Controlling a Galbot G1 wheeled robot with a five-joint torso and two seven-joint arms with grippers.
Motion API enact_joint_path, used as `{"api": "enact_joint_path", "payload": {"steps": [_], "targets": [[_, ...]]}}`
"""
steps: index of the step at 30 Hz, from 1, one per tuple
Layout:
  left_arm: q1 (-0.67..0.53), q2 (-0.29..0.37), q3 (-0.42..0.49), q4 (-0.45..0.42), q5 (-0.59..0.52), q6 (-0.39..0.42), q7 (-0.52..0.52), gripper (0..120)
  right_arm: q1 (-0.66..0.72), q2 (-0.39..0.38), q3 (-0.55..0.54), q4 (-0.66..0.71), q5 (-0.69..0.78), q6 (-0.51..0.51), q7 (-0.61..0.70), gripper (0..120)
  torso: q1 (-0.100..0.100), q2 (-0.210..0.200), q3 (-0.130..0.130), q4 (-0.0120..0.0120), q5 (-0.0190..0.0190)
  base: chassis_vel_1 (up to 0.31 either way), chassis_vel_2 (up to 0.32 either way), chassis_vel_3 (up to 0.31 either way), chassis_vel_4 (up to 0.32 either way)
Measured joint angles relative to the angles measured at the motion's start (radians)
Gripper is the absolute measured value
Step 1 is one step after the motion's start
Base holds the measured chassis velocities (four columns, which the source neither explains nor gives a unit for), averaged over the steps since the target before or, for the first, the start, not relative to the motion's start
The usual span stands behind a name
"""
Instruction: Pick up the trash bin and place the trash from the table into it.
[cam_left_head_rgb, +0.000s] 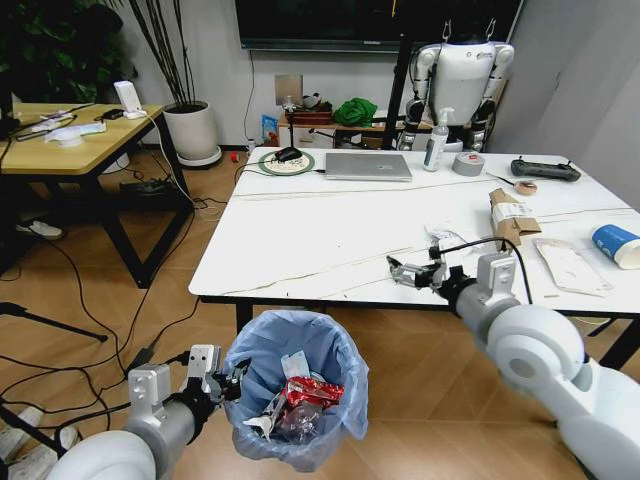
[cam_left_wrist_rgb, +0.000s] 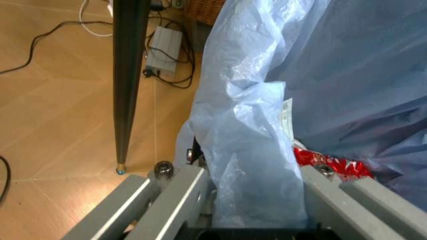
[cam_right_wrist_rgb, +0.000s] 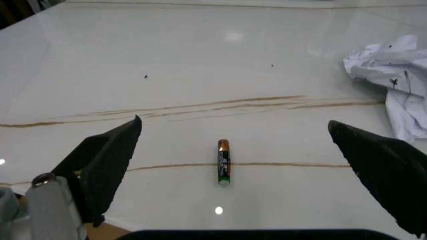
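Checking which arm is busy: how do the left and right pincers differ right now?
The left pincer is low beside the table, shut on the trash bin rim; the right pincer hangs open over the table, empty, above a small battery. Both reach forward.

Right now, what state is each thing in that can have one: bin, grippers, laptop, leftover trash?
trash bin: held off the table's front edge, partly filled with wrappers
left gripper: shut on the bin's bag-lined rim
right gripper: open, above a small battery
laptop: closed
cardboard box: torn, lying on the table
blue paper cup: on its side
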Motion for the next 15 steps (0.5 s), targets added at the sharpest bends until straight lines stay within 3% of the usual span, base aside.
{"api": "enact_joint_path", "payload": {"steps": [7, 9, 15], "targets": [[-0.015, 0.001, 0.019, 0.000, 0.002, 0.000, 0.003, 2, 0.015, 0.049, -0.011, -0.064, 0.017, -0.001, 0.023, 100, 0.000, 0.000, 0.000, 0.0001, 0.0000, 0.000, 0.000, 0.000, 0.000], [-0.015, -0.001, 0.025, 0.000, 0.008, 0.000, 0.010, 2, 0.010, 0.064, -0.012, -0.091, 0.035, 0.000, 0.037, 91, 0.000, 0.000, 0.000, 0.0000, 0.0000, 0.000, 0.000, 0.000, 0.000], [-0.023, -0.002, 0.026, 0.000, 0.013, 0.000, 0.016, 2, 0.014, 0.082, -0.038, -0.112, 0.037, 0.001, 0.040, 84, 0.000, 0.000, 0.000, -0.0001, 0.0000, 0.000, 0.000, 0.000, 0.000]]}}
